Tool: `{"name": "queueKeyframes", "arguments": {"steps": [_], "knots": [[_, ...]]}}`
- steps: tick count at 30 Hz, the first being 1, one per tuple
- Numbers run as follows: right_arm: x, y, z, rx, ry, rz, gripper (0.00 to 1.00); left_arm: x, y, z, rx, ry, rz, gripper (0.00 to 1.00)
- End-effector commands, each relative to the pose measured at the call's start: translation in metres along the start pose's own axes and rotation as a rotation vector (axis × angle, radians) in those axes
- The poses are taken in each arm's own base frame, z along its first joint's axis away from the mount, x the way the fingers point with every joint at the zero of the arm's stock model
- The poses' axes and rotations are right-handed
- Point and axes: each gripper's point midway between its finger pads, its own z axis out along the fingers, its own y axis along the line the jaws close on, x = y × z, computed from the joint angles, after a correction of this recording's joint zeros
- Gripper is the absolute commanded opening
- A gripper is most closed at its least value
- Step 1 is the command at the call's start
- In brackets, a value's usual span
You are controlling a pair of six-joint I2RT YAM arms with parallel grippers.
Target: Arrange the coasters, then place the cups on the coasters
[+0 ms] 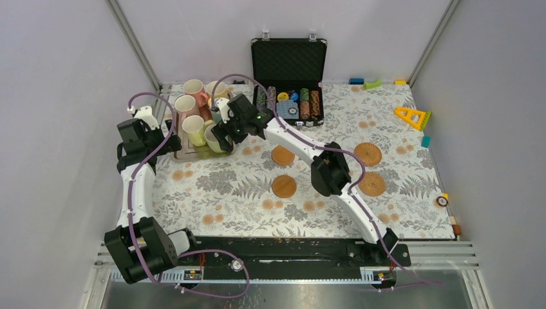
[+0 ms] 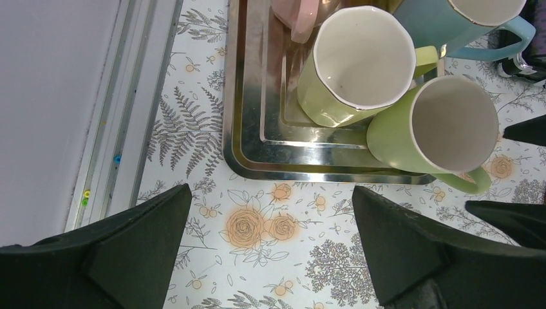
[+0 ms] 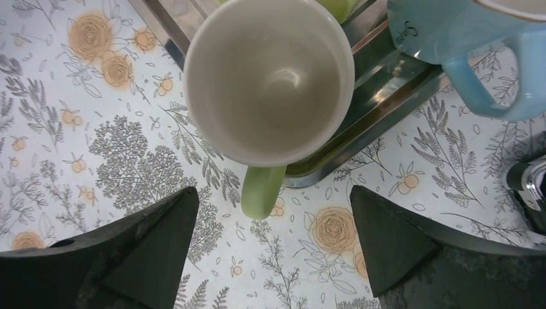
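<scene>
Several pastel cups stand crowded on a silver tray (image 1: 188,154) at the back left: pink (image 1: 194,88), yellow (image 1: 193,129), cream (image 1: 216,89) and green (image 1: 216,140). My right gripper (image 1: 219,132) hangs open over the green cup (image 3: 267,77). That cup's handle (image 3: 263,193) points out past the tray rim, between the fingertips of the right gripper (image 3: 273,193). A light blue cup (image 3: 470,45) stands beside it. My left gripper (image 2: 270,193) is open over bare cloth just in front of the tray (image 2: 309,170), near the yellow cup (image 2: 357,61). Several round coasters (image 1: 282,155) (image 1: 284,186) (image 1: 367,153) lie mid-table.
An open black case of poker chips (image 1: 288,71) stands at the back centre. A yellow triangle toy (image 1: 412,117) and small blocks (image 1: 364,82) sit at the back right. A tape roll (image 1: 442,200) lies at the right edge. Grey walls close in both sides.
</scene>
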Motion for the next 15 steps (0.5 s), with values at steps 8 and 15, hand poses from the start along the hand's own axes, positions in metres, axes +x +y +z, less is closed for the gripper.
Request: {"name": "queueKeyframes", "arguments": {"steps": [8,15], "knots": [[-0.010,0.010,0.013,0.045,-0.021,-0.040,0.87,-0.022,-0.001,-0.003,0.006,-0.074,0.011,0.99],[-0.016,0.001,0.015,0.129,-0.042,-0.018,0.27,-0.023,-0.001,-0.005,-0.001,-0.080,0.012,0.99]]}}
